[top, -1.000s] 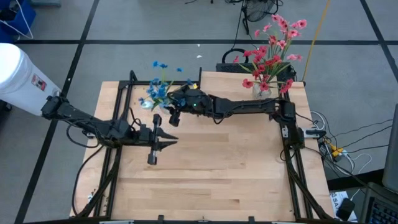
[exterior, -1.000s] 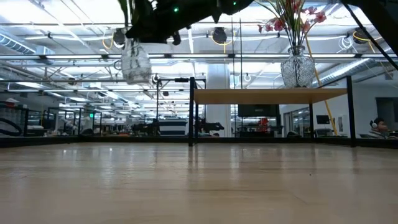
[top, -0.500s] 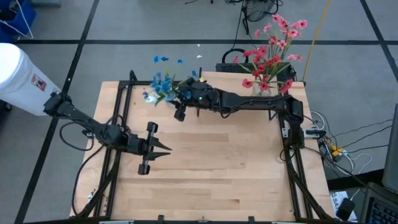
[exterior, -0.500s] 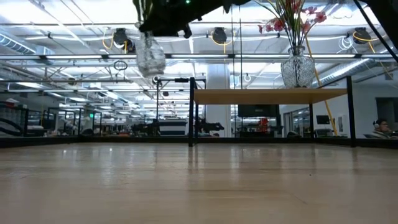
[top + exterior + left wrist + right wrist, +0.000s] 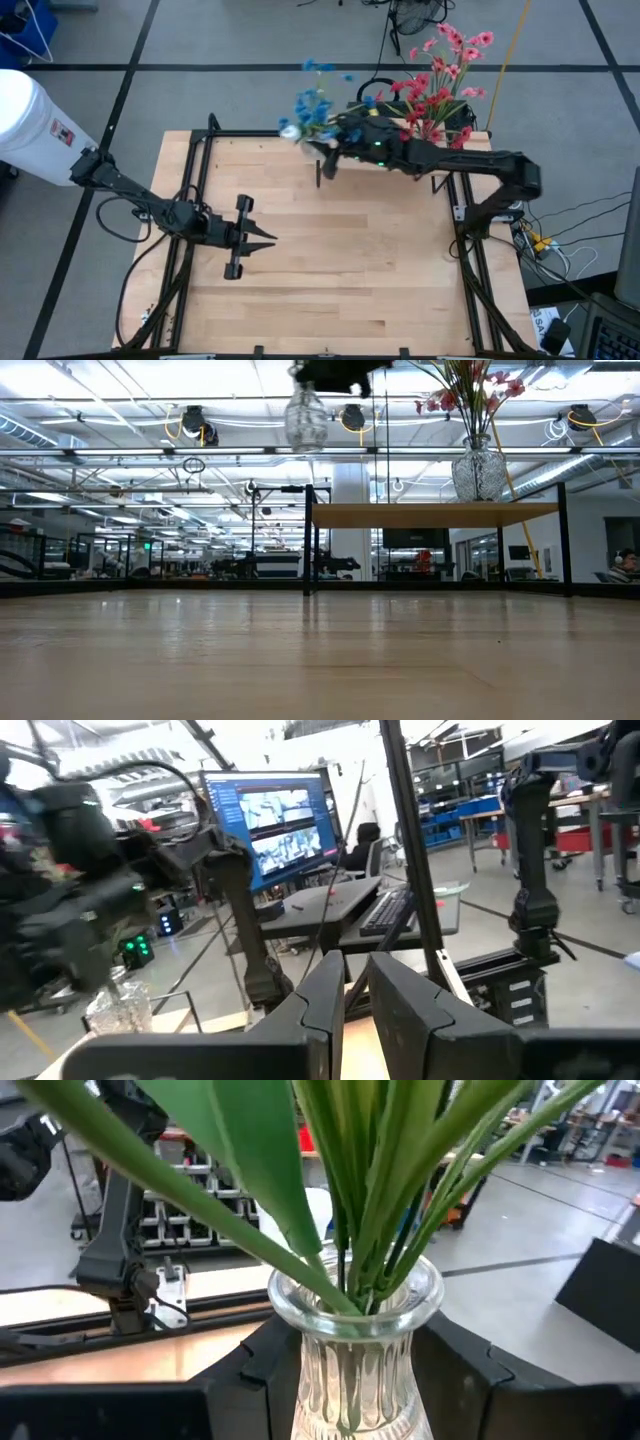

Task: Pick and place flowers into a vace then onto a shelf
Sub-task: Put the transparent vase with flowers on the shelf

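**Blue-flower vase swings toward the shelf**

The right pincer (image 5: 335,135) has carried the glass vase (image 5: 306,418) of blue flowers (image 5: 312,103) from over the far-left part of the desk (image 5: 330,290) to a spot just short of the shelf (image 5: 432,513) — half a second ago it hung well to the left, and a second ago farther left again. In the low view the vase now hangs in the air, clear of the desk and higher than the shelf board, close to the shelf's left post. The right wrist view shows the dark fingers (image 5: 455,1380) closed on either side of the ribbed glass neck, green stalks rising out of the mouth; the vase looks close to upright.

A second glass vase with red-pink blossoms (image 5: 440,75) already stands on the shelf toward its right end, so the free room is on the left part of the board.

The left pincer (image 5: 250,238) has drawn back over the near-left of the desk and waits there, empty, its fingers nearly together with only a thin gap in the left wrist view.

What this means, as I judge it: the flowers-into-vase step for this bunch is done and the transfer is in hand — what remains is to bring the vase over the board, lower it without brushing the red-pink spray or the post, and let go.
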